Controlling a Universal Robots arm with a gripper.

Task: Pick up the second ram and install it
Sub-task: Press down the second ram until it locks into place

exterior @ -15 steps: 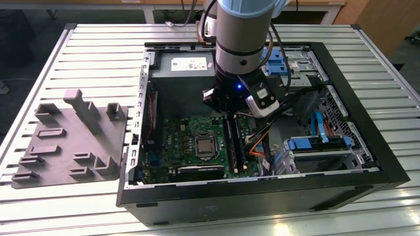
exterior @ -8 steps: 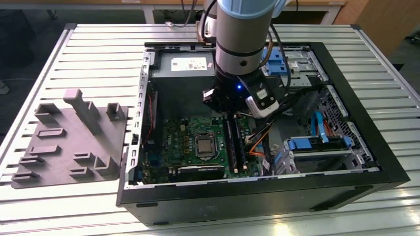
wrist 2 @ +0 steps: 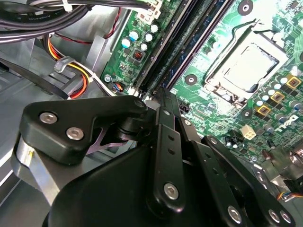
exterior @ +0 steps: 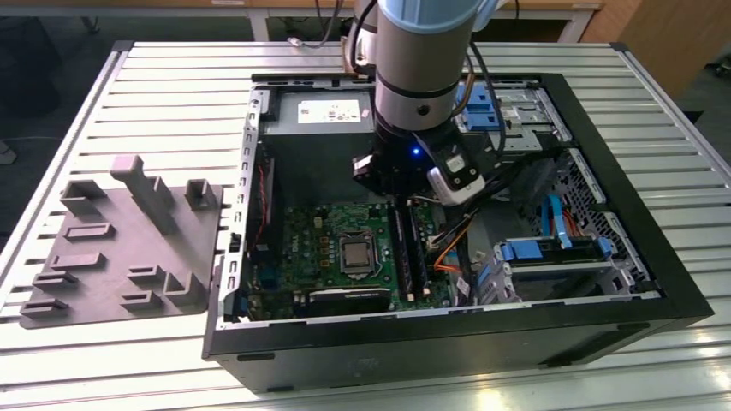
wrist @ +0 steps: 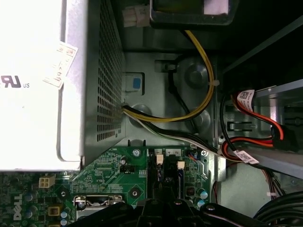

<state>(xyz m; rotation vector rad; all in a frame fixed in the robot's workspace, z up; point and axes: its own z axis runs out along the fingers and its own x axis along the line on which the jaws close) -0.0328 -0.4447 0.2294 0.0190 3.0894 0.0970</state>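
Fingers (wrist 2: 163, 101) pressed together over long black slots (wrist 2: 173, 52) of green motherboard (wrist 2: 222, 33) — nothing grasped, seating apparently underway.

case (exterior: 639, 282) on table (exterior: 171, 77) | tray (exterior: 120, 244) at case's 9 o'clock, exterior view | motherboard (exterior: 331, 248) in case | gripper (exterior: 395, 201) above slots (exterior: 408, 253) | drive bay (exterior: 560, 257) at motherboard's 3 o'clock
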